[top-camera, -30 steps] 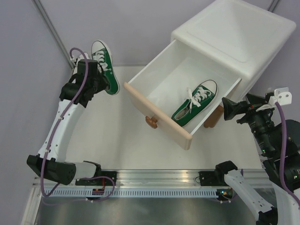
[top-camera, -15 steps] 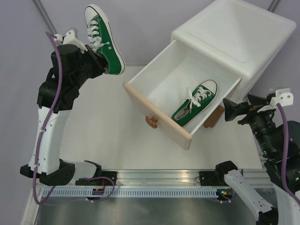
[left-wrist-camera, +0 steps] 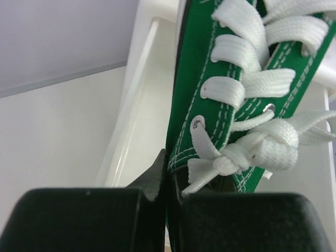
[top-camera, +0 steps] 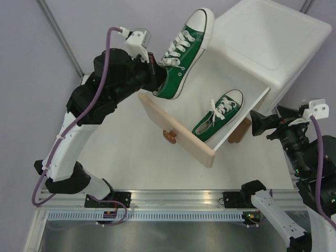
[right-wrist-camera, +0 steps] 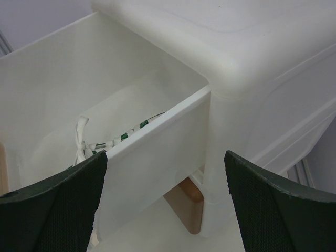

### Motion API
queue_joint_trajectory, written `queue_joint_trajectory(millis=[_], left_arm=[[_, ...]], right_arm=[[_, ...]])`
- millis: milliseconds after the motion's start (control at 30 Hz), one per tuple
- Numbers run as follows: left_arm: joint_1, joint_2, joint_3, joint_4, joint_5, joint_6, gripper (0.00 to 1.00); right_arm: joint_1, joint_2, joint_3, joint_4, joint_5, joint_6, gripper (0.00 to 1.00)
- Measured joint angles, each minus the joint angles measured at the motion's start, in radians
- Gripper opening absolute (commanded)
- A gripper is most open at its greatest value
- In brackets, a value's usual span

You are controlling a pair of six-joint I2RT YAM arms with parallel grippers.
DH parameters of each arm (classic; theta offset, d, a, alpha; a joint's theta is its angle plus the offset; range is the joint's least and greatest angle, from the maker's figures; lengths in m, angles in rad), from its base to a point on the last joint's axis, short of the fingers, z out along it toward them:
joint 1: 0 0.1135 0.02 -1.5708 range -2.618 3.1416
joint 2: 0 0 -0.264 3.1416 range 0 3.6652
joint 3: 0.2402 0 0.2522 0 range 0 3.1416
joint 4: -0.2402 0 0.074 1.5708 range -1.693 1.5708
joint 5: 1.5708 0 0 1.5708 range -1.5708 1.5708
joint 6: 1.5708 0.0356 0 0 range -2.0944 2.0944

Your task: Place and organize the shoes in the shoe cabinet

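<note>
Above the open drawer [top-camera: 181,137], the left gripper [top-camera: 156,80] pinches a green shoe [top-camera: 185,50], toe toward one o'clock. At the drawer's three o'clock, the right gripper [top-camera: 256,122] stands wide apart.

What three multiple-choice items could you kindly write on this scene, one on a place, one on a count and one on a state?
1. Where does the loose green shoe lie relative to the cabinet?
A) in its open drawer
B) on its top
C) behind it

2. How many green shoes show from above?
A) one
B) two
C) four

3. What is the left gripper doing?
A) standing open and empty
B) shut on the raised green shoe
C) pulling the drawer

Answers:
1 A, the shoe lies on the drawer's floor.
2 B, one is raised in the air and one is in the drawer.
3 B, the left wrist view shows the jaws closed on the shoe's edge beside the laces.
</note>
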Motion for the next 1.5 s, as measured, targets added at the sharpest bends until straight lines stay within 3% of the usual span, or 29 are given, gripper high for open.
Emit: queue_joint_trajectory(millis=[167,400,967,1500], left_arm=[[-0.096,0.055,0.006,-0.001,-0.031,0.082,0.02],[-0.148,0.101,0.006,-0.024,-0.093,0.161,0.02],[-0.160,0.163,-0.005,-0.053,-0.200,0.204,0.02],[-0.161,0.090,-0.126,-0.023,-0.148,0.259,0.02]], right_arm=[[0.000,0.000,0.000,0.000,0.000,0.000,0.96],[0.000,-0.001,0.000,0.000,0.000,-0.002,0.96],[0.000,-0.002,0.000,0.000,0.004,-0.003,0.96],[0.000,-0.004,0.000,0.000,0.004,-0.003,0.96]])
